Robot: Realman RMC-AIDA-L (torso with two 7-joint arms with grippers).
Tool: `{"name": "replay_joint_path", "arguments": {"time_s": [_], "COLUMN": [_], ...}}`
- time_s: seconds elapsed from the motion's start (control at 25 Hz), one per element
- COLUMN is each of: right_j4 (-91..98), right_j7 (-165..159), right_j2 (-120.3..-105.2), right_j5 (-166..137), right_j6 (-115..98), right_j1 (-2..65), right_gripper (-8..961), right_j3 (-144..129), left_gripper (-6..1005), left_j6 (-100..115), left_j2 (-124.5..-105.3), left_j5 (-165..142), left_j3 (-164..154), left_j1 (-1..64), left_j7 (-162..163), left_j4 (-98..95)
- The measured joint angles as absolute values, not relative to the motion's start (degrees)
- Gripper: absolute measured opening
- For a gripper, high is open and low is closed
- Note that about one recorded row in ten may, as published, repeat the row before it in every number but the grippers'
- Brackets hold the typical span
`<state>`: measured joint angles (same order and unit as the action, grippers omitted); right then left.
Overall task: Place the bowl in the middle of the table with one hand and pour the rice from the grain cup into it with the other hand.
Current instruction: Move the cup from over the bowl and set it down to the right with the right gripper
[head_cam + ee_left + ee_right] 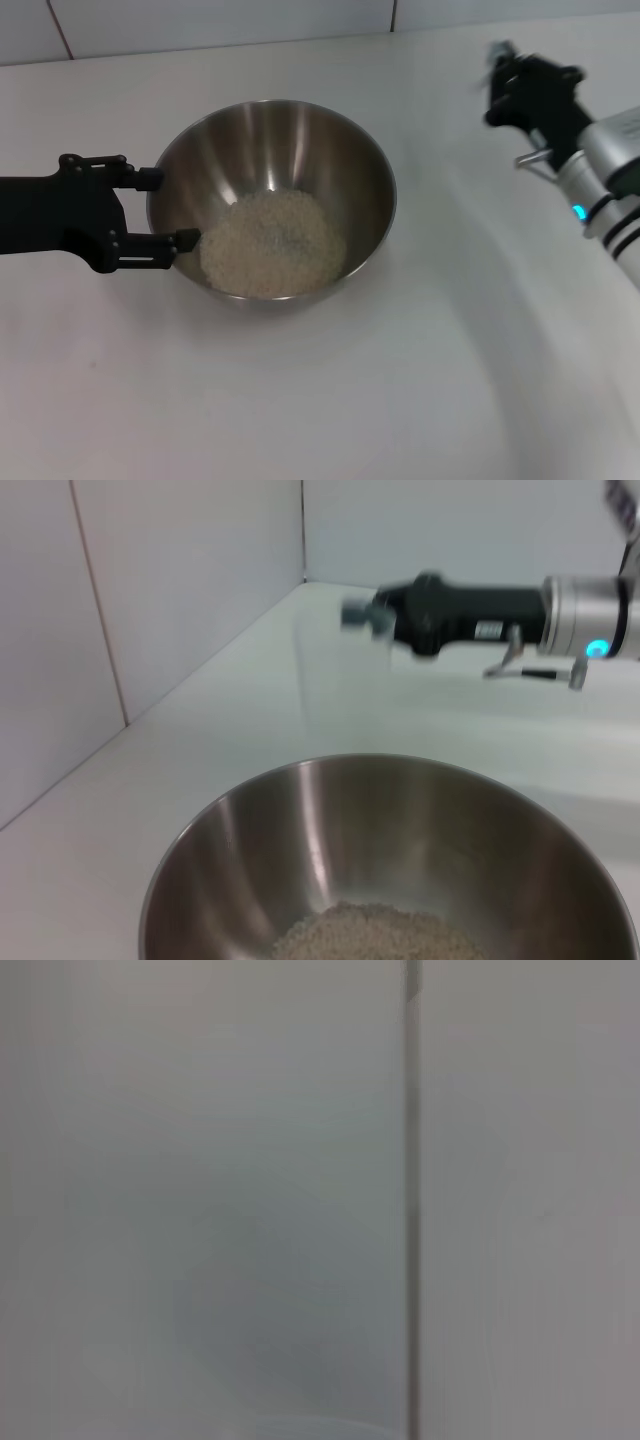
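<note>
Finishing step: withdrawal judged to remain, since the rice (pixel 272 243) is heaped inside the bowl (pixel 330 150).
Bowl: placed mid-table (pixel 320 400).
Left gripper (pixel 165 210): fingers spread apart at the bowl's left rim; a straight retreat is advised.
Right gripper (pixel 500 80): well right of the bowl; fingers shut.
Grain cup: not seen.

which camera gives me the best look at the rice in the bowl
The head view: the whole heap of rice lies open in the bowl. The left wrist view catches only the heap's top edge; the right wrist view shows none.
</note>
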<state>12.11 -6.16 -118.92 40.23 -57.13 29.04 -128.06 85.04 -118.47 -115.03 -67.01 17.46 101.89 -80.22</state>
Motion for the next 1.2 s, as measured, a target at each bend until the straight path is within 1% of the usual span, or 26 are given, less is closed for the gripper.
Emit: {"name": "replay_joint_path", "arguments": {"time_s": [0.16,0.4,0.64,0.76,0.8,0.84,0.92,0.96,1.0,1.16,1.2], "right_j4": [12.03,12.29,12.49,12.88,13.75,13.75,15.51,15.51,15.86,16.02,15.93], "right_j7": [-6.69,-6.81,-6.79,-6.94,-6.96,-6.96,-7.0,-7.0,-7.04,-7.5,-8.72], "right_j2": [-118.93,-119.4,-119.53,-119.59,-119.62,-119.62,-119.53,-119.53,-119.56,-119.66,-119.66], "right_j5": [37.66,34.99,34.99,34.98,34.98,34.98,34.98,34.98,34.99,35.0,35.14], "right_j6": [-53.11,-45.81,-44.11,-44.35,-44.6,-44.6,-47.13,-47.13,-49.04,-50.6,-52.64], "right_j1": [30.17,32.21,32.11,31.17,29.9,29.9,26.72,26.72,24.93,22.68,20.93], "right_gripper": [16,15,91,128,141,164,211,235,258,352,400], "right_j3": [-128.07,-128.28,-128.83,-128.84,-128.86,-128.86,-128.84,-128.84,-128.77,-128.33,-127.38], "left_gripper": [802,802,802,802,802,802,802,802,802,802,802], "left_j6": [84.86,84.86,84.87,84.88,84.89,84.89,84.9,84.9,84.9,84.9,84.9], "left_j2": [-118.47,-118.55,-118.56,-118.52,-118.52,-118.51,-118.5,-118.5,-118.49,-118.47,-118.47], "left_j5": [-115.01,-115.02,-115.02,-115.04,-115.04,-115.04,-115.04,-115.05,-115.05,-115.05,-115.05], "left_j3": [-67.06,-67.23,-67.29,-67.31,-67.32,-67.31,-67.31,-67.32,-67.31,-67.31,-67.31], "left_j1": [17.57,17.52,17.58,17.58,17.58,17.58,17.58,17.58,17.58,17.58,17.58], "left_j7": [101.83,101.8,101.78,101.77,101.77,101.77,101.77,101.77,101.77,101.77,101.77], "left_j4": [-80.07,-80.01,-79.87,-79.55,-79.44,-79.39,-79.36,-79.36,-79.36,-79.36,-79.36]}}
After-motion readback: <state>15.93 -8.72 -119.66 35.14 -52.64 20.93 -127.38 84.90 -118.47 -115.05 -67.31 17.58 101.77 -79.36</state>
